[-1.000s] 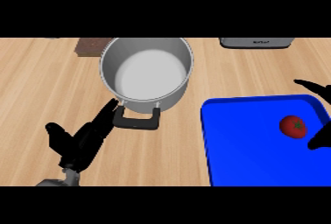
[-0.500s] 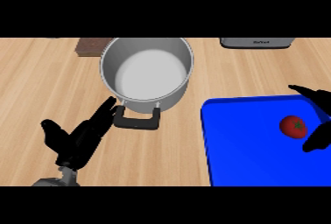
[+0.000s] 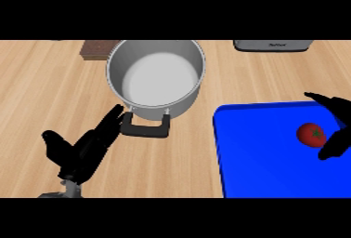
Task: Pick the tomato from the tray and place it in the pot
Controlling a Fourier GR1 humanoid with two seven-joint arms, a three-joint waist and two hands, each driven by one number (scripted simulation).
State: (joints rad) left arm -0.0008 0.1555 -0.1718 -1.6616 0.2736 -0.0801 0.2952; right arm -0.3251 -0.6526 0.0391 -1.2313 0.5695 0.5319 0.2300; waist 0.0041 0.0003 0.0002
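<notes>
A red tomato [image 3: 313, 135] lies on the blue tray [image 3: 260, 153] near the right edge of the head view. My right hand [image 3: 339, 124] comes in from the right, open, its fingers above and its thumb below the tomato's right side, apart from it or just touching. The steel pot [image 3: 158, 76] stands at the upper middle, its black handle [image 3: 145, 129] pointing toward me. My left hand [image 3: 82, 151] rests open at the lower left, fingertips near that handle.
A dark brown block [image 3: 96, 49] sits behind the pot at the upper left. A grey appliance [image 3: 273, 45] stands at the upper right edge. Bare wooden counter [image 3: 48, 88] spreads to the left of the pot.
My right hand has moved left, in over the tray, and now brackets the tomato's right side. The left hand drifted slightly. Tomato and pot have stayed put.
</notes>
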